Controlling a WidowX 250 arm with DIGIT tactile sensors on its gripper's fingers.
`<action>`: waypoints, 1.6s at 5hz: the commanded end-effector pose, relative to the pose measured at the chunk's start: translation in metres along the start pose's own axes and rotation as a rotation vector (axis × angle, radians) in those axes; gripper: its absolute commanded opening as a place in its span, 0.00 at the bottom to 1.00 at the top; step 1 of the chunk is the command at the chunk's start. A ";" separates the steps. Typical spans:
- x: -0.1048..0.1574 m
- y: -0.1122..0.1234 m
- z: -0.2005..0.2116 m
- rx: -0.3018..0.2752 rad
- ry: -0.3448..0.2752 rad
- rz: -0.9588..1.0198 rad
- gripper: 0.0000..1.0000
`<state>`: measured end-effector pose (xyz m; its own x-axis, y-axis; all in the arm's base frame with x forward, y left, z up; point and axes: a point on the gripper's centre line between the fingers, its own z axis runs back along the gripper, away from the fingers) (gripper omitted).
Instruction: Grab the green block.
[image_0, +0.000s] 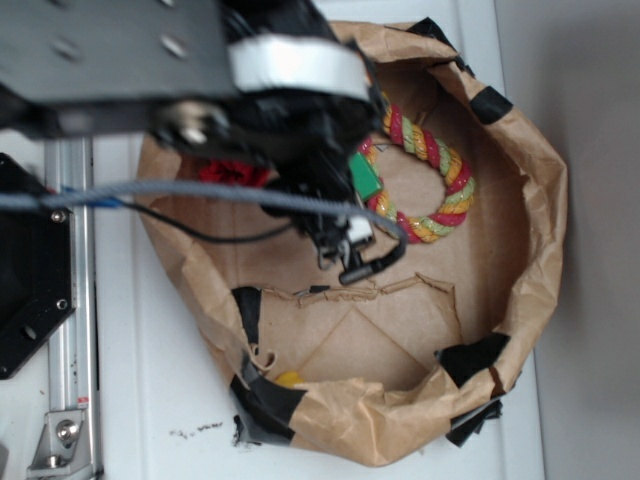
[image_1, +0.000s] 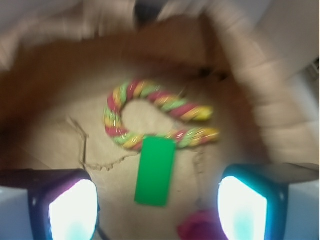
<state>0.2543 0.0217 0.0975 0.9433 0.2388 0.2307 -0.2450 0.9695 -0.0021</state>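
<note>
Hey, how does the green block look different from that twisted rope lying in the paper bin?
The green block is one solid bright green; the rope is twisted red, yellow and green strands. The block is a flat, straight-edged rectangle, while the rope bends into a U-shaped loop. The block's surface is smooth; the rope's is ridged. The rope also spreads wider than the block. Both lie on the brown paper floor of the bin, the block's end against the rope's lower strand.

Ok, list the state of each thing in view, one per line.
green block: lying flat, ungrasped, touching the rope.
end effector: open, pads either side of the block, above it.
twisted rope: curled in a U, lying loose.
paper bag: open, rim rolled down, taped.
</note>
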 end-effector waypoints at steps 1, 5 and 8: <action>-0.005 -0.005 -0.034 0.085 -0.001 -0.080 1.00; 0.013 0.006 -0.078 0.389 0.135 -0.118 0.83; 0.009 -0.002 -0.060 0.313 0.112 -0.144 0.00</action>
<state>0.2758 0.0226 0.0296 0.9889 0.1331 0.0661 -0.1476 0.9314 0.3327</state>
